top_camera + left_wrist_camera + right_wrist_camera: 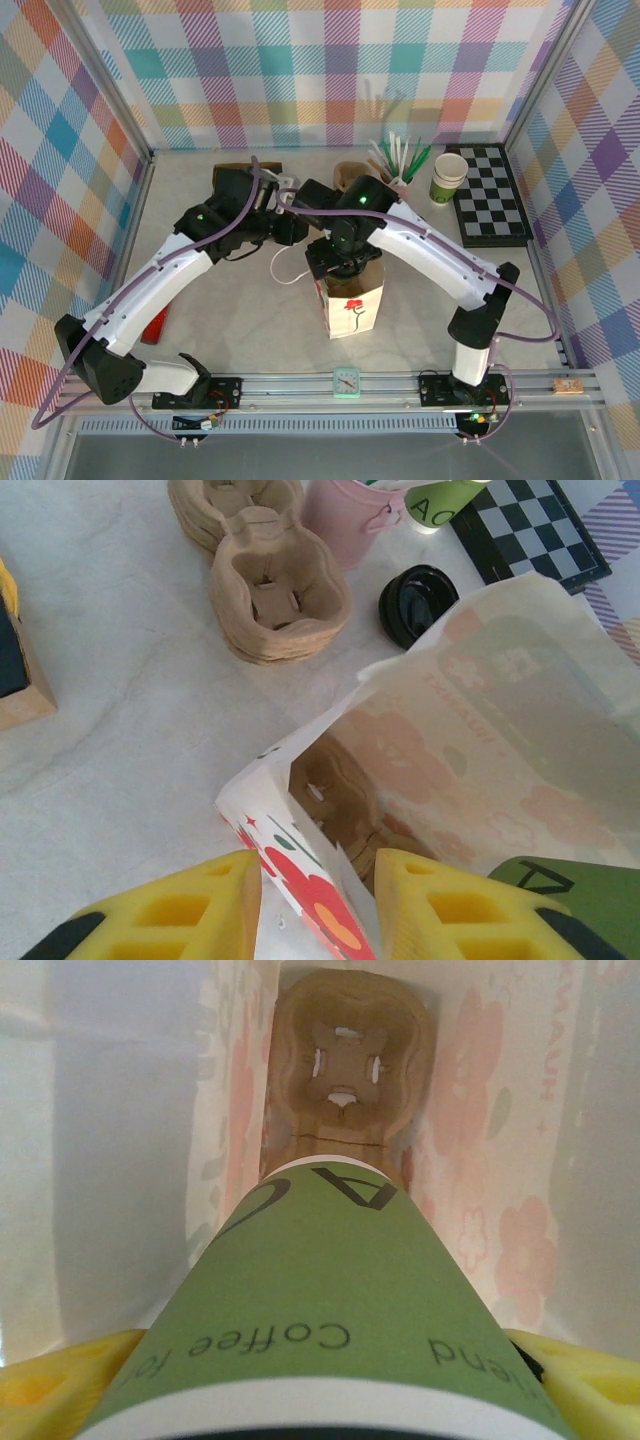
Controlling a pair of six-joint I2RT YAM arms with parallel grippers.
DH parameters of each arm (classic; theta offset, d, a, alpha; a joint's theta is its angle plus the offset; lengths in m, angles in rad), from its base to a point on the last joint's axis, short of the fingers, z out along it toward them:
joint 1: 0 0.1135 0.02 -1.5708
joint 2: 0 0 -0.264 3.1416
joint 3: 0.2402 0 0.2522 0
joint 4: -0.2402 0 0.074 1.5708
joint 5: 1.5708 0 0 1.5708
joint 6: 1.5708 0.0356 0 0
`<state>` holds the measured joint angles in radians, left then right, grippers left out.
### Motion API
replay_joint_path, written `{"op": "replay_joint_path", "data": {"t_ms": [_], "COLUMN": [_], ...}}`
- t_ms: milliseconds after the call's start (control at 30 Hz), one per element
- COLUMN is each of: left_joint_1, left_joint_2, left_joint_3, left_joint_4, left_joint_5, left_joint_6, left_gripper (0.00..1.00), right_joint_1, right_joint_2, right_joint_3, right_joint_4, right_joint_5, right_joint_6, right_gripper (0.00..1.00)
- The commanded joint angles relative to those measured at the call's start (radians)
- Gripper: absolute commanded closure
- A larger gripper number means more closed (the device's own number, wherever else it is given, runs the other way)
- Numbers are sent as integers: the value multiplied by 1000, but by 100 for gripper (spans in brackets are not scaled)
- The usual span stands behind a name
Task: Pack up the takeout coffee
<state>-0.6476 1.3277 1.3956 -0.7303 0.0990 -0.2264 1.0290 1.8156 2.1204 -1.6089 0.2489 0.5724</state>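
The right arm is reaching down into the bag, with the right gripper clamping the takeout coffee. The left gripper is hovering clear of the bag, jaws apart.

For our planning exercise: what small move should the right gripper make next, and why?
Probably lower straight down: the right gripper holds the takeout coffee inside the paper bag, above an empty pocket of the cup carrier, not yet seated.

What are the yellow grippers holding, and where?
Right gripper: the takeout coffee, by its upper sides. Left gripper is empty, clear of the paper bag rim.
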Motion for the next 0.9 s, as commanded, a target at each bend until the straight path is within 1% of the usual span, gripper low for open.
{"op": "replay_joint_path", "data": {"t_ms": [0, 200, 300, 367, 500, 733, 867], "left_joint_1": [-10, -11, -11, -11, -11, -11, -11], "left_joint_2": [-37, -44, -57, -65, -90, -104, -114], "left_joint_3": [-21, -38, -46, -46, -57, -71, -93], "left_joint_4": [5, 6, 7, 1, 10, 15, 15], "left_joint_5": [4, 5, 2, 1, 22, 53, 47], "left_joint_6": [-21, -24, -27, -28, -37, -47, -50], "left_gripper": [64, 62, 57, 51, 46, 45, 43], "right_joint_1": [9, 10, 11, 10, 10, 9, 9], "right_joint_2": [-3, -20, -33, -35, -30, -32, -33], "right_joint_3": [-15, -48, -62, -67, -85, -120, -136], "right_joint_4": [-176, -176, -175, -175, -173, -146, -130], "right_joint_5": [28, 61, 75, 76, 72, 68, 58], "right_joint_6": [46, 77, 87, 86, 90, 95, 94], "right_gripper": [39, 38, 38, 38, 38, 37, 37]}}
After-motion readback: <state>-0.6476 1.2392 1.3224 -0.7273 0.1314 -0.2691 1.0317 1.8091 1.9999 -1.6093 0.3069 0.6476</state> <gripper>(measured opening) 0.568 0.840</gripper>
